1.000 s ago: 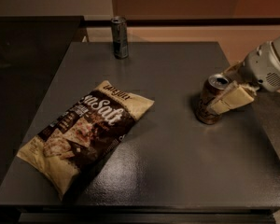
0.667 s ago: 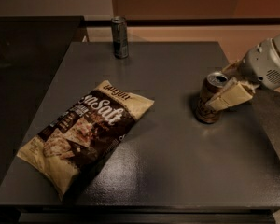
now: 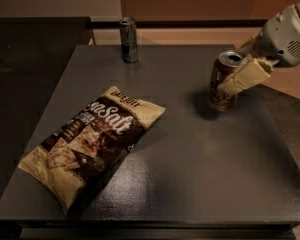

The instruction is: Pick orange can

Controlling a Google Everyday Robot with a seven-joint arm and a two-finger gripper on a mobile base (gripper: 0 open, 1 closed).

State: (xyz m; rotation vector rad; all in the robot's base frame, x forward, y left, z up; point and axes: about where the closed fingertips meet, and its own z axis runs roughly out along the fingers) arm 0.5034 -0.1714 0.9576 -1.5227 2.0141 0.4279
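The orange can, golden-brown with script lettering and a silver top, is at the right side of the dark table. It is tilted slightly and held just above the surface, with its shadow beneath and to its left. My gripper comes in from the upper right and is shut on the can. One cream-coloured finger lies across the can's right side; the other finger is hidden behind the can.
A slimmer dark grey can stands upright near the table's far edge, left of centre. A large brown and cream chip bag lies flat on the left half of the table. A dark counter adjoins the table on the left.
The gripper has lifted the orange can a little off the table and upward in view, tilting it. The grey can and the chip bag have not moved.
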